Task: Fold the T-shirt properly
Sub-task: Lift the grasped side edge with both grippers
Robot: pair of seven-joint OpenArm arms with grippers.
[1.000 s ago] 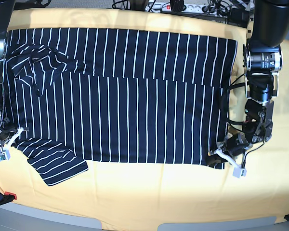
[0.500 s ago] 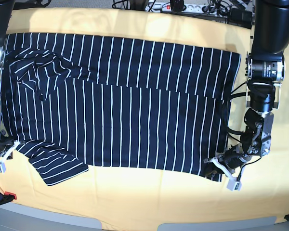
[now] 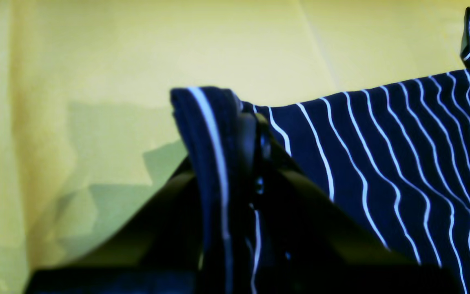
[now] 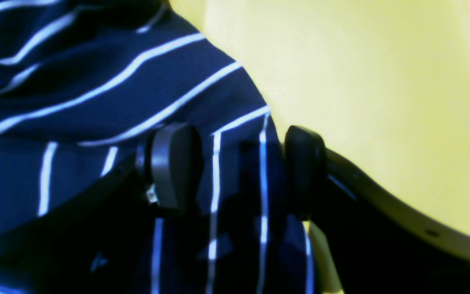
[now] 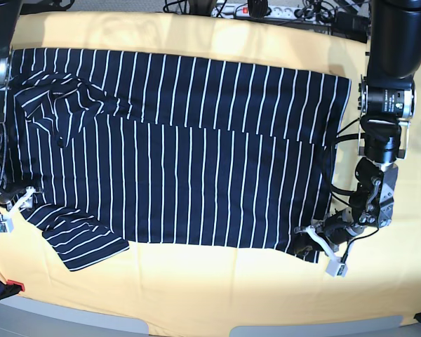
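One T-shirt (image 5: 182, 154) is lying spread across the scene, dark navy with thin white stripes. Two short sleeves are showing on it at the left, one far (image 5: 63, 102) and one near (image 5: 84, 239). One yellow cloth (image 5: 217, 295) is covering the counter under it. Two robot arms are reaching in, one at each side, so two claws are showing: the left claw (image 5: 316, 242) at the near right and the right claw (image 5: 10, 210) at the near left. One power strip (image 5: 266, 10) is lying along the far edge.
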